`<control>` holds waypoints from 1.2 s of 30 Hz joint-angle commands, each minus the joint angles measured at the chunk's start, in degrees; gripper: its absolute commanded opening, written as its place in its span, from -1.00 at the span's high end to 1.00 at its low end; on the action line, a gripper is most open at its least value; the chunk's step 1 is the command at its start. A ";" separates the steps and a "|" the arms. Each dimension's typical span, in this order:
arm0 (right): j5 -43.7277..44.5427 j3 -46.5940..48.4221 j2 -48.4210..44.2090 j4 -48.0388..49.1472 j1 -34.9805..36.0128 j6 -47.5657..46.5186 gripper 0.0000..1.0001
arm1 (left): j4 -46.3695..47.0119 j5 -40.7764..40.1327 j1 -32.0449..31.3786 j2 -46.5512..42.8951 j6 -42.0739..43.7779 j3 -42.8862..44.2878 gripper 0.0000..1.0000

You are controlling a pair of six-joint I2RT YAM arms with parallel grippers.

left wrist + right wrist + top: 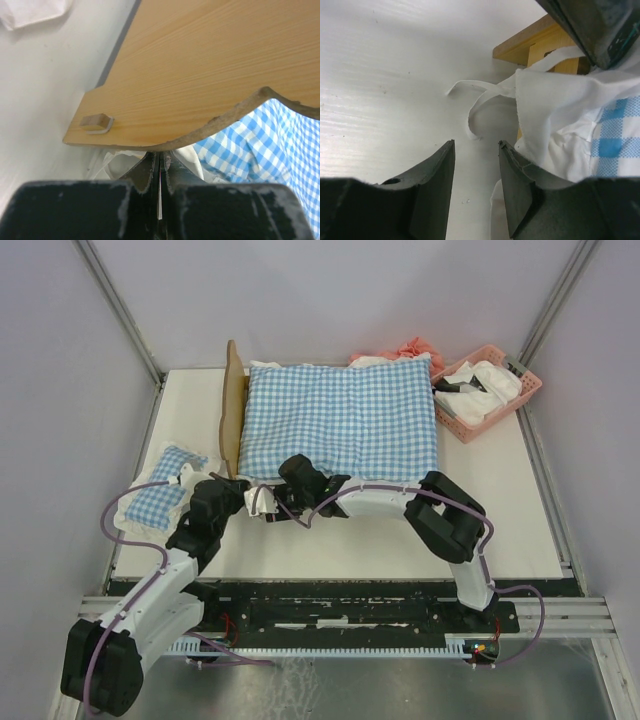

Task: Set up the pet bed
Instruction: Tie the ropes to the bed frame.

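The pet bed (233, 405) sits on the white table (400, 540), with its wavy wooden headboard at its left end. A big blue and white checked cushion (340, 420) lies on top of the bed and hides almost all of it. Only the headboard and a bit of wood at the near corner (540, 42) can be seen.

The left gripper (159, 159) is just under the near edge of the headboard, and its two fingers are pressed together. White cloth bunches around them, and I cannot tell if they pinch any of it. A small wooden peg (95, 122) sticks out of the headboard close by.

The right gripper (476, 145) is at the near left corner of the bed, low over the table. Its fingers are apart and nothing is between them. A thin white strip (480, 97) lies curled on the table just past them, and the cushion's white frill (555, 110) hangs beside the right finger.

A small checked pillow (158, 497) lies left of the bed. A pink basket (505, 412) with white things in it stands by the bed's far right corner. A pink cloth (415, 350) is bunched behind the bed.
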 commanded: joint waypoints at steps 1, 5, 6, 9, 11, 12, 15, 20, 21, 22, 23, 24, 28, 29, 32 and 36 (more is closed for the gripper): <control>3.81 3.11 4.78 -2.89 1.84 -0.40 0.02 | 5.76 1.42 -0.61 -0.53 -1.41 3.40 0.95; 5.61 3.93 6.49 -1.93 2.29 -0.91 0.02 | 5.81 1.70 -0.61 -1.01 -1.80 2.59 0.95; 5.44 4.24 6.66 -1.92 2.33 -0.94 0.02 | 5.81 1.72 -0.62 -1.13 -1.82 2.46 0.95; 4.55 4.70 6.79 -2.72 2.52 -1.34 0.03 | 5.79 1.72 -0.62 -1.20 -2.04 2.17 0.95; 4.64 2.78 5.44 -0.49 2.82 -0.84 0.03 | 5.81 1.94 -0.65 -1.32 -2.09 2.16 0.95; 4.92 1.68 4.43 0.86 2.79 -0.13 0.03 | 5.79 2.05 -0.62 -1.42 -1.77 2.30 0.95; 8.47 -2.07 0.99 5.05 2.46 2.37 0.03 | 3.86 1.61 -0.66 -2.13 -0.22 3.27 0.89; 9.48 -5.62 -2.65 7.50 -0.48 4.91 0.02 | -1.92 2.27 -0.57 -4.98 3.02 4.34 0.52; 9.15 -6.12 -3.18 7.56 -1.02 5.22 0.02 | -3.32 2.60 -0.61 -5.74 4.14 4.29 0.46; 8.77 -6.78 -3.77 8.13 -1.54 5.62 0.02 | -4.31 3.21 -0.61 -6.61 5.44 4.16 0.42; 8.34 -7.27 -4.23 8.78 -2.03 5.96 0.02 | -4.90 3.76 -0.61 -7.60 6.90 3.72 0.38; 8.27 -7.59 -4.58 9.12 -2.58 6.15 0.02 | -5.56 4.06 -0.66 -8.53 7.81 3.29 0.35; 8.28 -8.00 -4.81 9.25 -4.68 6.68 0.03 | -7.82 5.00 -0.70 -11.43 10.26 1.60 0.30; 8.24 -8.27 -4.87 9.37 -5.19 6.77 0.03 | -8.11 5.60 -0.70 -11.74 11.21 1.41 0.30; 8.32 -8.85 -5.61 10.01 -6.42 7.30 0.03 | -7.88 9.91 -0.66 -11.68 16.90 1.55 0.31; 7.45 -9.45 -6.48 11.37 -9.01 8.77 0.03 | -8.15 11.74 -1.11 -12.64 24.88 2.98 0.33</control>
